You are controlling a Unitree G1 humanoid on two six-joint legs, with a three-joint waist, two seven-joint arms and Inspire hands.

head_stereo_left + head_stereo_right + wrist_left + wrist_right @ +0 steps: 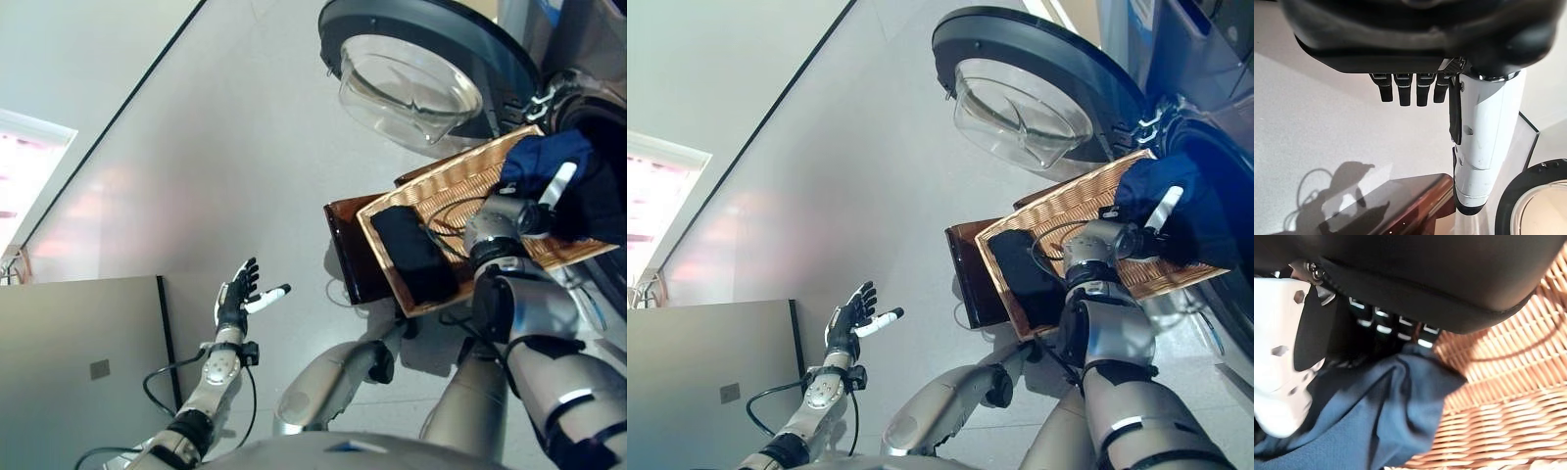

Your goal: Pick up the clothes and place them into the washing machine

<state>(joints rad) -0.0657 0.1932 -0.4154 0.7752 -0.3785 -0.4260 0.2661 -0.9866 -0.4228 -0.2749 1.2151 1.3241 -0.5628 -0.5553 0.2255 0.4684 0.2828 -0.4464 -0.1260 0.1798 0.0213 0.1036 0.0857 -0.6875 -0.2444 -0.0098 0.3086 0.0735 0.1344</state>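
A dark blue garment [547,159] hangs bunched over the far end of a wicker basket [460,191], right at the washing machine's dark drum opening [609,127]. My right hand [529,213] reaches across the basket and is starting to close on the garment. In the right wrist view the fingers [1386,325] reach over the blue garment [1396,421] and the white-covered thumb [1278,372] lies against it. A black garment [413,253] lies flat in the basket's near end. My left hand [235,299] hovers open over the floor at the lower left, holding nothing.
The washer's round glass door [421,83] stands swung open beyond the basket. A glossy brown stand [345,245] carries the basket. A grey cabinet [78,362] stands at the lower left, by my left arm.
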